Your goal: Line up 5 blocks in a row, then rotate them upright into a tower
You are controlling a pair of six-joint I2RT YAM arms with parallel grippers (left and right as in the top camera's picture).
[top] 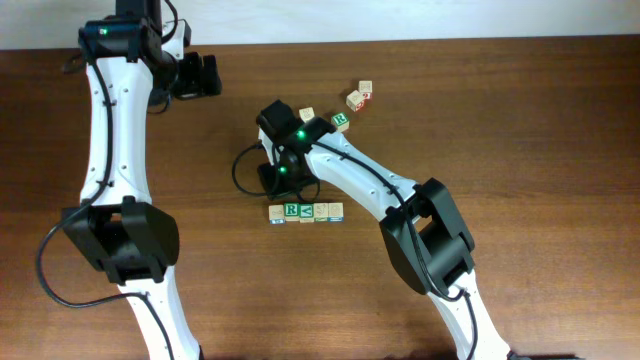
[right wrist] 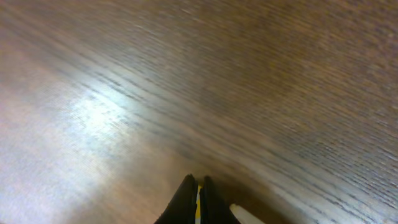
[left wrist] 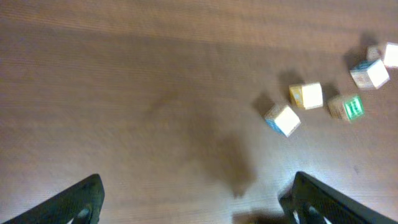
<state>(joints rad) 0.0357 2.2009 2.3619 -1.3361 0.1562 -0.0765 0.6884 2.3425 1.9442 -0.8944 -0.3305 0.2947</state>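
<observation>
A row of several pale-wood blocks lies at the table's middle, with a green R and a green V facing up. More blocks lie loose behind it: one with a green R, a plain one and another. The left wrist view shows this loose group, with a green-faced block and a pale block. My right gripper hangs just behind the row, shut on nothing over bare wood. My left gripper is at the far left, open and empty.
A like cube with red marks sits among the loose blocks at the back. The brown wooden table ends at a pale wall along the back edge. The right arm's links reach in from the lower right, short of the loose blocks.
</observation>
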